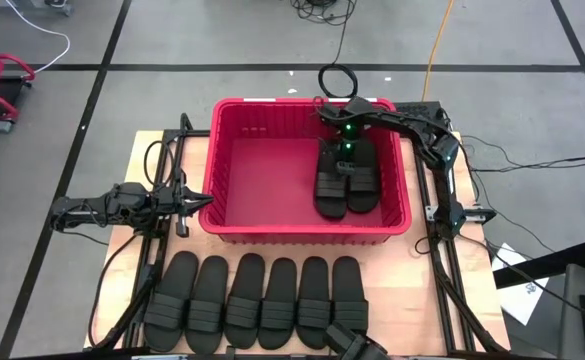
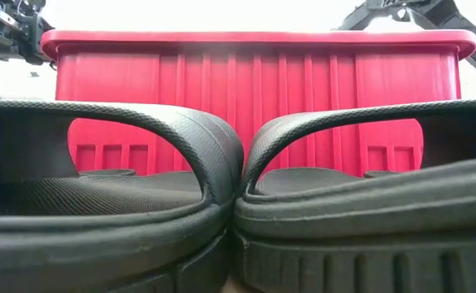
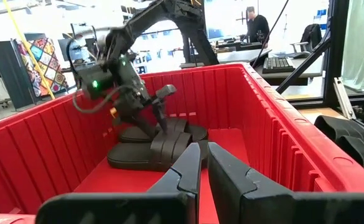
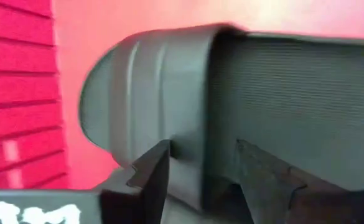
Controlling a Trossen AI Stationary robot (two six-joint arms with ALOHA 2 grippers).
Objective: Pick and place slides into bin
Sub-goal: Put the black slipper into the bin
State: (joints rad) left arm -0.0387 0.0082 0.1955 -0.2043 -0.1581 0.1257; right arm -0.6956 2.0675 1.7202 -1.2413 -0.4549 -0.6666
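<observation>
Slides in the bin: I count two black slide sandals (image 1: 347,172) lying side by side on the floor of the red bin (image 1: 242,222), on its right half, against the right wall
Slides on the table: six more slides (image 1: 257,298) sit in a row along the near edge of the table (image 1: 132,160), soles down, just beside one another, in front of the bin's near wall; in the low view the two nearest ones (image 2: 107,203) fill the foreground, touching, with the bin wall (image 2: 254,89) behind
Right gripper: my right gripper (image 1: 349,150) is down inside the bin by the straps of the two sandals; from the left wrist view it (image 3: 160,115) is right at the upper sandal (image 3: 169,140)
Right gripper grip: in the right wrist view the two fingers (image 4: 154,165) stand a little apart, one on each side of the edge of the sandal (image 4: 169,99) under them; I cannot tell whether they are pinching it or only straddling it
Left gripper: my left gripper (image 1: 184,203) waits outside the bin's left wall, above the table, pointing at the bin
Left gripper grip: its fingers (image 3: 185,165) are nearly together with only a thin gap, holding nothing
Background: a person (image 3: 256,26) stands in the room beyond the table
</observation>
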